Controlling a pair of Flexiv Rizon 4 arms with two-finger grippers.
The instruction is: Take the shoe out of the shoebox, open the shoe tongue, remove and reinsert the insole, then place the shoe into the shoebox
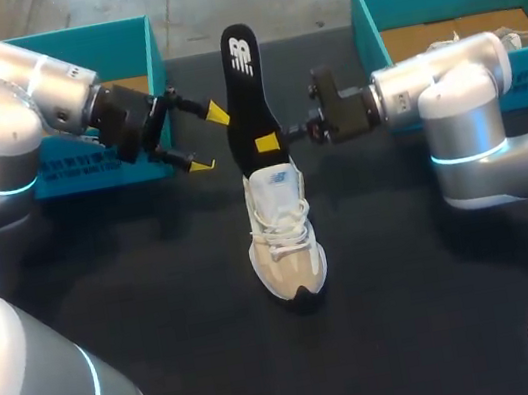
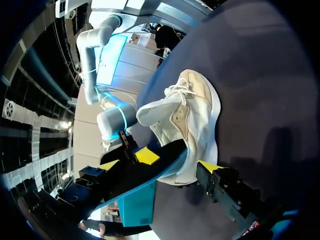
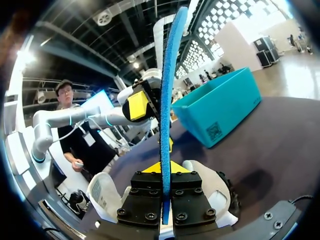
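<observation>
A cream lace-up shoe [image 1: 284, 240] stands on the dark table, toe toward me. Its black insole [image 1: 246, 89] rises upright out of the shoe's opening. My right gripper [image 1: 273, 140] is shut on the insole's lower part from the right. In the right wrist view the insole [image 3: 166, 75] shows edge-on with a blue underside, clamped in the gripper [image 3: 163, 170], with the shoe [image 3: 212, 187] beneath. My left gripper [image 1: 206, 138] stands wide open just left of the insole. Its wrist view has the insole [image 2: 165, 162] ahead of its spread fingers [image 2: 210, 166], beside the shoe [image 2: 192, 120].
A teal shoebox [image 1: 146, 65] sits at the back left, right behind my left arm. A second teal shoebox [image 1: 366, 18] at the back right holds another pale shoe [image 1: 521, 35]. Bare table [image 1: 161, 306] lies in front of the shoe.
</observation>
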